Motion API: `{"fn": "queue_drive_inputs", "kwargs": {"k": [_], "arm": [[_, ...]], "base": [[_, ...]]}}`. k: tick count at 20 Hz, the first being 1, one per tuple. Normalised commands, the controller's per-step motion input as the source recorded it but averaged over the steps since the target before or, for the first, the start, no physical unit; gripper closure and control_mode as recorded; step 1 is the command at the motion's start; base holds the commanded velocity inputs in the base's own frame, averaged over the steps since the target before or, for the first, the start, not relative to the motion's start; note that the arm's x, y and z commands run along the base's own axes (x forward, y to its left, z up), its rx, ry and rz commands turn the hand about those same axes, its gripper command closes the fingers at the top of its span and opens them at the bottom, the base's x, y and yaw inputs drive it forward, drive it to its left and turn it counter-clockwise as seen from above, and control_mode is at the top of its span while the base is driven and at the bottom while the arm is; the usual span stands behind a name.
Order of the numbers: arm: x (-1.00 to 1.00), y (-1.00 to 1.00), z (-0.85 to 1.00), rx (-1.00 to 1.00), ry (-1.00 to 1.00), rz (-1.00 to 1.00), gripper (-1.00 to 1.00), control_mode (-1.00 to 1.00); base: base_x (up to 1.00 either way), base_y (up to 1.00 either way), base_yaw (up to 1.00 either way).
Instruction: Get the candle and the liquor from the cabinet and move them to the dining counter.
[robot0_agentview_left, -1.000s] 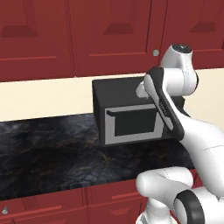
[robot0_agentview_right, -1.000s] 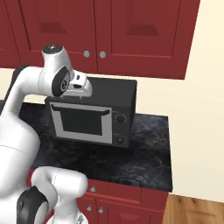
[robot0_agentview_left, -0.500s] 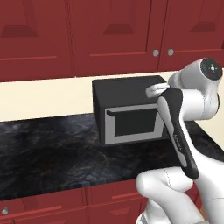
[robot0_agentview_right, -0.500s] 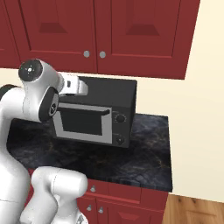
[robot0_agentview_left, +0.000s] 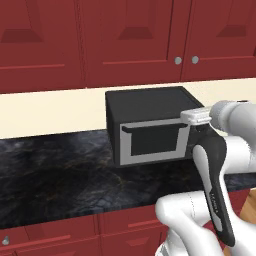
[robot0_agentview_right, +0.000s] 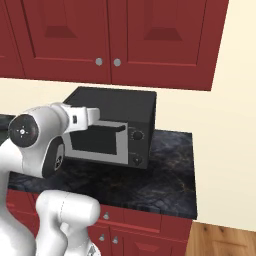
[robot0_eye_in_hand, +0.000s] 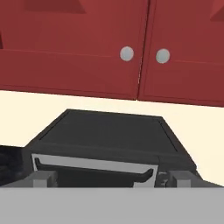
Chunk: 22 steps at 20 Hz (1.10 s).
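Note:
The cabinet (robot0_agentview_left: 130, 40) is a dark red wall cabinet with its panelled doors shut. Two round silver knobs (robot0_eye_in_hand: 127, 53) sit side by side where two doors meet. The candle and the liquor are hidden. The dining counter is out of view. My gripper (robot0_eye_in_hand: 113, 179) is open, its two fingertips (robot0_eye_in_hand: 43, 178) far apart with nothing between them. It hovers in front of the black oven, below the knobs, pointing at the wall. The white hand (robot0_agentview_left: 199, 116) shows at the oven's upper right corner in the left base view, and the hand (robot0_agentview_right: 86, 116) lies over the oven's left side in the right base view.
A black toaster oven (robot0_agentview_left: 150, 125) with a grey-framed door stands on the black marbled counter (robot0_agentview_left: 55, 170) under the cabinet. Red drawer fronts (robot0_agentview_left: 50, 240) run below. The cream wall (robot0_agentview_right: 225, 150) closes the counter's right end, with wooden floor (robot0_agentview_right: 225, 240) beneath.
The arm's elbow has swung down and toward the cameras. The hand has stayed in front of the oven and dropped a little. The jaws remain wide open.

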Motion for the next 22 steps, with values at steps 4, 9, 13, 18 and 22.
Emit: {"fn": "queue_drive_inputs", "kwargs": {"k": [4,9,13,18,22], "arm": [[-0.24,-0.01,0.00,0.00,-0.14,-0.02,-1.00,-1.00],[-0.16,0.00,0.06,0.00,-0.14,-0.02,-1.00,-1.00],[-0.06,0.00,0.16,0.00,-0.12,0.00,-1.00,-1.00],[0.00,-0.01,0.24,0.02,-0.10,0.00,-1.00,-1.00],[0.00,-0.01,0.14,0.02,-0.11,0.00,-1.00,-1.00]], "base": [[0.00,0.00,0.00],[0.00,0.00,0.00],[0.00,0.00,0.00],[0.00,0.00,0.00],[0.00,0.00,0.00]]}}
